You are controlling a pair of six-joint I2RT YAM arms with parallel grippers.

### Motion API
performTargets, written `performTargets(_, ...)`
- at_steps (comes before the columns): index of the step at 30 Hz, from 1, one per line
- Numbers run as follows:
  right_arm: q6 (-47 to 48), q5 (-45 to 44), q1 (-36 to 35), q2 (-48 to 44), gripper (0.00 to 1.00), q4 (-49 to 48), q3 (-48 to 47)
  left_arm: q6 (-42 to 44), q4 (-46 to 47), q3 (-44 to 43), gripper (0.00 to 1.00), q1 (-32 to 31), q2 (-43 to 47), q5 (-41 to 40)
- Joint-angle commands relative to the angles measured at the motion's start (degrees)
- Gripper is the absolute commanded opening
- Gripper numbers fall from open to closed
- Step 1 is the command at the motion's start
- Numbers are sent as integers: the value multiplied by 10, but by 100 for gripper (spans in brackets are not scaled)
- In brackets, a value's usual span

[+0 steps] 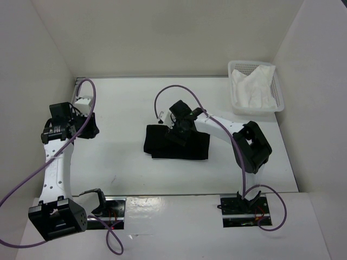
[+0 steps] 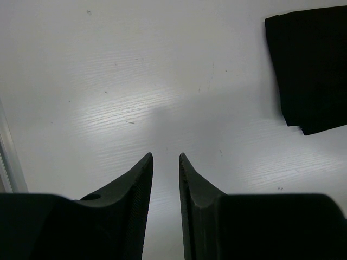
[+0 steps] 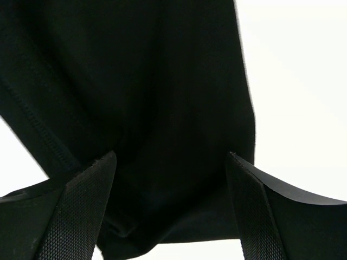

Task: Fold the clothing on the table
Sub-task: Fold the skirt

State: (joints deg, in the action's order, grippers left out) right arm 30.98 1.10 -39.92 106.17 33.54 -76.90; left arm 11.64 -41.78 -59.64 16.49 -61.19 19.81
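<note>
One black garment [image 1: 179, 149] lies in a rough folded rectangle on the white surface [image 1: 124, 162]. It looks soft, light and limp; I judge a pinch at an edge or corner best. My right gripper [image 3: 171, 156] is directly over it, jaws wide apart, empty. My left gripper [image 2: 165, 156] is well apart to the garment's left, jaws slightly apart, empty. Far right of the garment: one mesh basket [image 1: 279, 95] holding one white cloth [image 1: 252, 86].

Left gripper [image 2: 165, 156] out at nine o'clock, jaws narrowly parted; right gripper [image 3: 171, 154] mid-table, jaws spread wide, angled downward.
</note>
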Motion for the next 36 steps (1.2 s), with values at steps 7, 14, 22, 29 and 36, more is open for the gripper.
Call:
performTargets(7,1,14,-82,-61,90,45,12,-7,13,2,33,5,7,23)
performTargets(14,-24,14,-135,-66,91,63,31,-2,13,7,35,5,7,35)
performTargets(22,-31,65,-141,-49,91,100,31,3,13,7,36,5,7,40)
performTargets(29,-36,118,-141,-39,91,116,25,3,13,7,37,5,7,45)
performTargets(36,-36,141,-141,-25,88,144,-10,8,13,13,37,5,12,45)
